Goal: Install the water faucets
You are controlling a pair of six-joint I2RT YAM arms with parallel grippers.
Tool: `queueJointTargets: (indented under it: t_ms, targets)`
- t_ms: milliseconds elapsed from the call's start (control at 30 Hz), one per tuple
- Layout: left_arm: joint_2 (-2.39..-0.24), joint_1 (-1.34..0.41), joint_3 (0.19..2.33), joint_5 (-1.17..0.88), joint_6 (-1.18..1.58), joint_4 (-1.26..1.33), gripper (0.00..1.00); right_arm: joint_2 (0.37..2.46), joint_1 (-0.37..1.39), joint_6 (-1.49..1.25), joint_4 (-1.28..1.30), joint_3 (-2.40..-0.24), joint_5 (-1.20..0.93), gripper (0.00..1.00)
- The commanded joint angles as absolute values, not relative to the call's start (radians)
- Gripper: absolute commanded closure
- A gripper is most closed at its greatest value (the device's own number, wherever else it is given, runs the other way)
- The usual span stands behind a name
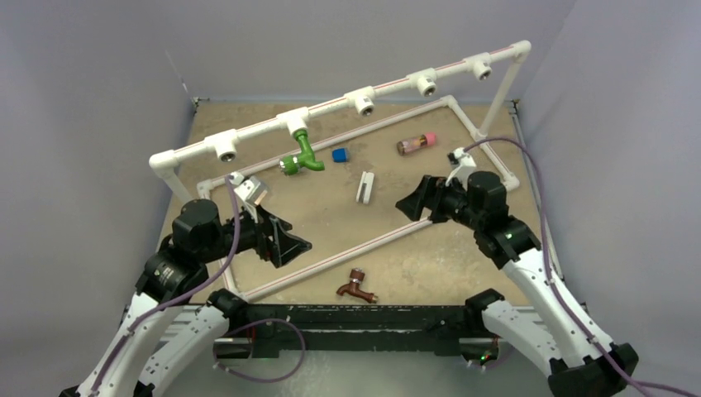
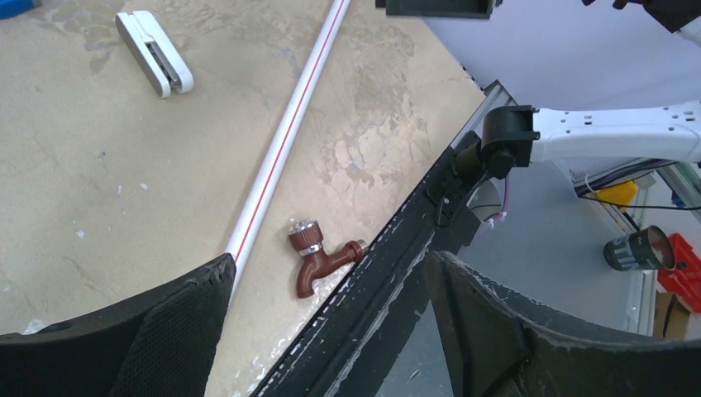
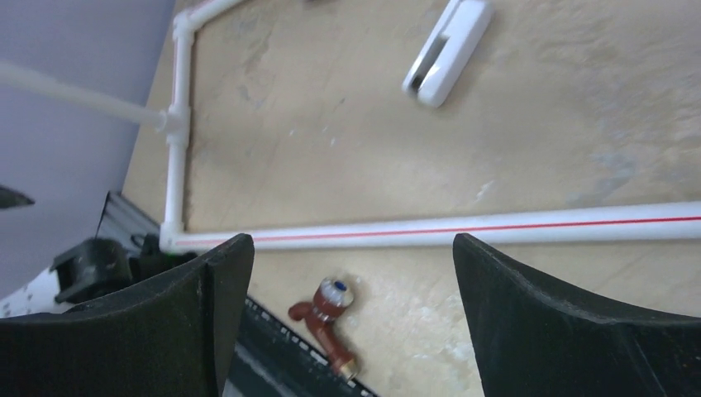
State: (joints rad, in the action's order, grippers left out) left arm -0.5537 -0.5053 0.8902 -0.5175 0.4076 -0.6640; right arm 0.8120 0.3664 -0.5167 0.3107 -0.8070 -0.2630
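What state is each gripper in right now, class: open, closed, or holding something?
Left gripper: open, holding nothing.
Right gripper: open, holding nothing.

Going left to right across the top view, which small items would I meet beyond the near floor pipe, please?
green faucet → blue block → white clip → pink-capped cylinder

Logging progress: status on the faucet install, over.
Left tool, right tool open, empty. Green faucet hanging at a rail tee, looks fitted. Brown faucet loose on table by near edge, outside near frame pipe. Nothing on it.
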Motion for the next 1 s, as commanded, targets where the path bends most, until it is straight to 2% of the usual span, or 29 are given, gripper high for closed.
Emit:
queueJointTargets:
  t_ms: [0, 267, 533, 967]
  targets:
    - [-0.531, -0.505, 0.857, -0.493, 0.430, -0.585, 0.15, 0.834, 0.493, -0.601, 0.300, -0.770, -0.246, 0.08]
    - [-0.523, -0.505, 0.828, -0.439, 0.425, -0.576, 0.15, 0.894, 0.701, -0.717, 0.285, -0.720, -0.159, 0.09]
    - [-0.504, -0.505, 0.804, -0.414, 0.446, -0.573, 0.14, 1.024, 0.980, -0.888, 0.283, -0.715, 0.040, 0.10]
    - [-0.475, -0.504, 0.796, -0.394, 0.461, -0.580, 0.14, 1.287, 1.273, -1.245, 0.348, -0.776, 0.339, 0.10]
